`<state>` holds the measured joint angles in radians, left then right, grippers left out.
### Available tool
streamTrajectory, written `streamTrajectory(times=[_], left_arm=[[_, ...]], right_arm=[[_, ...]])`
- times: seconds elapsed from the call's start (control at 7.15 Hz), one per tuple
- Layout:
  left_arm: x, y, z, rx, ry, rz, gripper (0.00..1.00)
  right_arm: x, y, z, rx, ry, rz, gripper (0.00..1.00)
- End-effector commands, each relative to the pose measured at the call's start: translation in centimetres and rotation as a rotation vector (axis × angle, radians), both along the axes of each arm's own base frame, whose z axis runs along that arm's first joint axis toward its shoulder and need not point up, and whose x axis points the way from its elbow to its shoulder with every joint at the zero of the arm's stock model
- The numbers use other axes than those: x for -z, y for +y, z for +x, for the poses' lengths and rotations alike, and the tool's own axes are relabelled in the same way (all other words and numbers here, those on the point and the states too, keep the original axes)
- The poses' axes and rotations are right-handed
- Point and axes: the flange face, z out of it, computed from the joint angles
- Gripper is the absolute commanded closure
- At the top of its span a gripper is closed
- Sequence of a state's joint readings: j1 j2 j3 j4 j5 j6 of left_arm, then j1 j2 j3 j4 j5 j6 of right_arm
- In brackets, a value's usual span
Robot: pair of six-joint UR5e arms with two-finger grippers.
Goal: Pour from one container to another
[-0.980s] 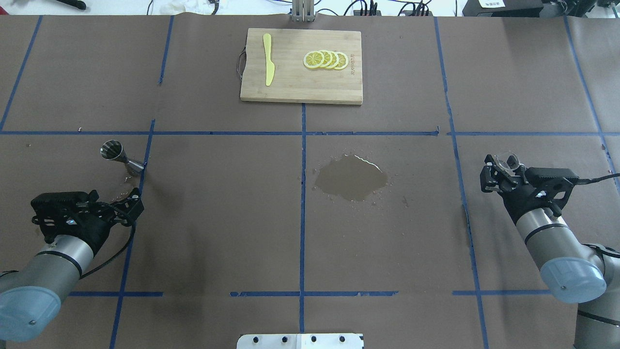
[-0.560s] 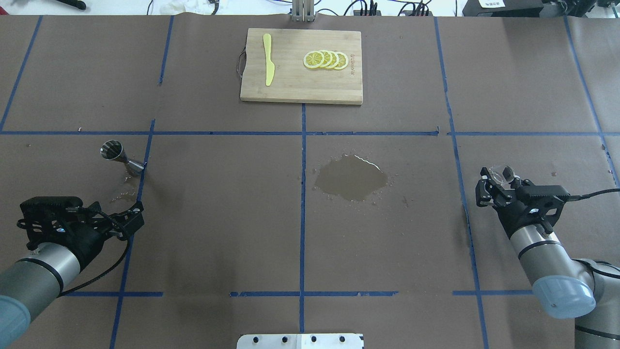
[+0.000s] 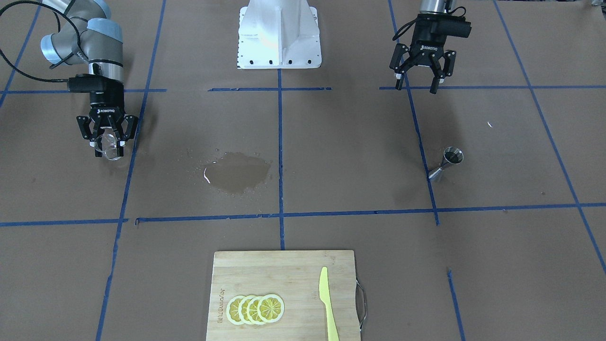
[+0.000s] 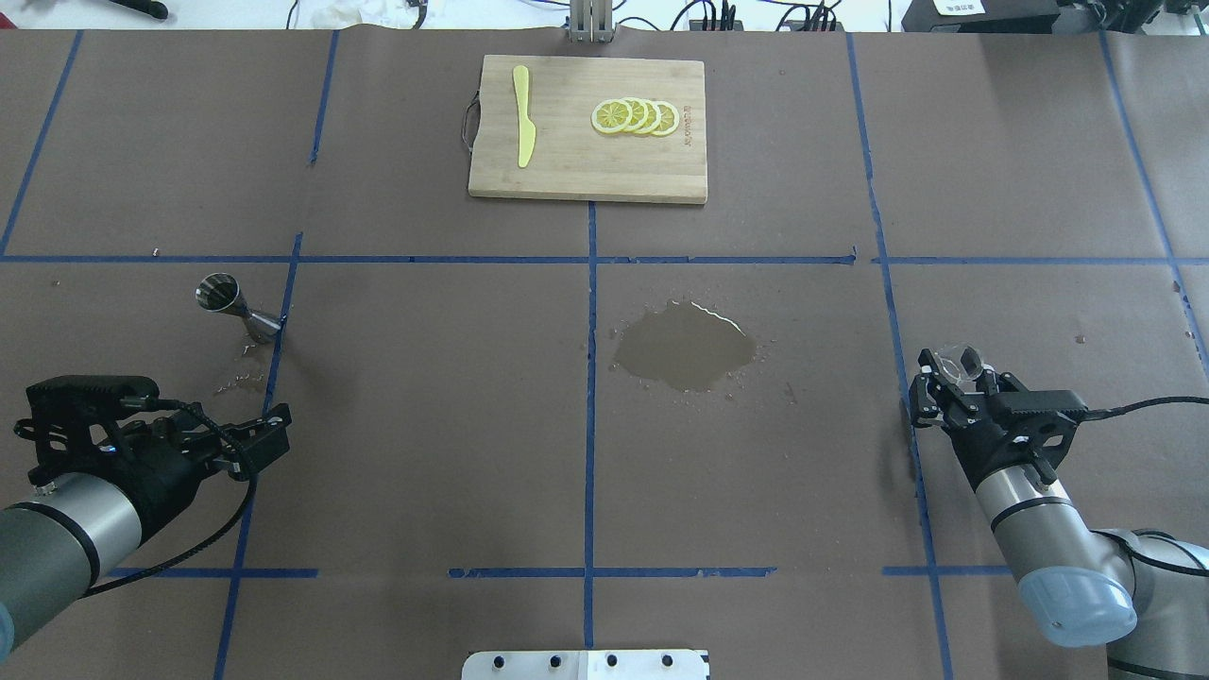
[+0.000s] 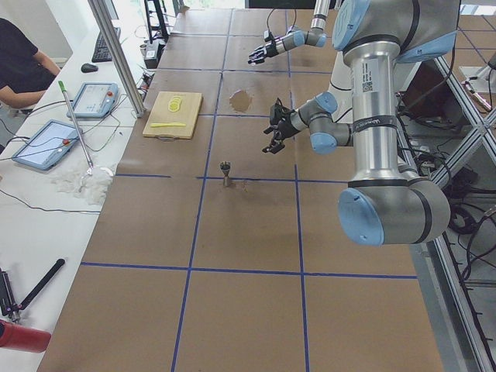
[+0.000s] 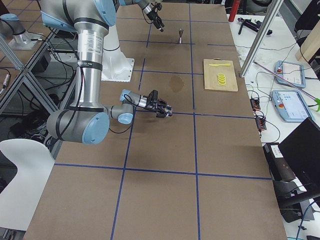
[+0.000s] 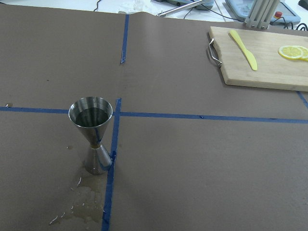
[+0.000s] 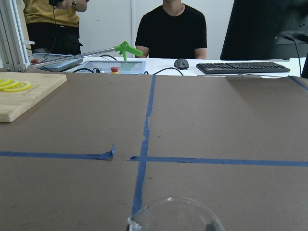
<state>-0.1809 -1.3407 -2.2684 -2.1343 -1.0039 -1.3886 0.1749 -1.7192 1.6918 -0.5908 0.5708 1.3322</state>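
Observation:
A steel jigger (image 4: 227,307) stands upright on the brown paper at the table's left, with dark liquid in its upper cup (image 7: 91,115) and small wet spots at its foot. My left gripper (image 3: 416,87) hangs open and empty, well back from the jigger (image 3: 445,163) on the robot's side. On the other side, my right gripper (image 4: 949,378) is shut on a small clear glass (image 3: 110,147), held just above the table. In the right wrist view only the glass rim (image 8: 175,214) shows at the bottom edge.
A wet puddle (image 4: 685,348) darkens the paper right of centre. A wooden cutting board (image 4: 567,175) lies at the far middle, with a yellow knife (image 4: 522,118) and lemon slices (image 4: 635,116) on it. Operators and monitors are beyond the far edge.
Both arms have drawn back toward the robot. The left gripper moved away from the jigger. The right gripper carried the glass back and slightly inward.

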Motion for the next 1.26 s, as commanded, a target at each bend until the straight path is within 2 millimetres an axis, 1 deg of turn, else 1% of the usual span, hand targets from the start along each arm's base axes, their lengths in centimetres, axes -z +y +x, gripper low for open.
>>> streamTrajectory(times=[0.0, 0.14, 0.28, 0.42, 0.98, 1.12], left_arm=[[0.3, -0.1, -0.2, 0.001, 0.002, 0.000, 0.00], [1.0, -0.2, -0.7, -0.006, 0.003, 0.013, 0.00], [1.2, -0.1, -1.2, -0.032, -0.001, 0.010, 0.00], [1.3, -0.2, -1.3, -0.031, 0.001, 0.010, 0.00], [1.5, -0.5, -1.7, -0.025, 0.003, 0.012, 0.00], [1.6, -0.5, -1.7, -0.040, 0.009, 0.001, 0.00]], right_arm=[[-0.3, 0.7, -0.6, 0.007, 0.002, 0.005, 0.89], [-1.1, 0.8, -0.7, 0.007, 0.024, 0.006, 0.53], [-1.0, 0.8, -0.8, 0.010, 0.025, 0.007, 0.31], [-1.0, 0.8, -0.9, 0.011, 0.026, 0.009, 0.01], [-0.4, 1.0, -1.0, 0.006, 0.013, 0.017, 0.00], [-0.6, 1.3, -1.2, 0.018, 0.021, 0.016, 0.00]])
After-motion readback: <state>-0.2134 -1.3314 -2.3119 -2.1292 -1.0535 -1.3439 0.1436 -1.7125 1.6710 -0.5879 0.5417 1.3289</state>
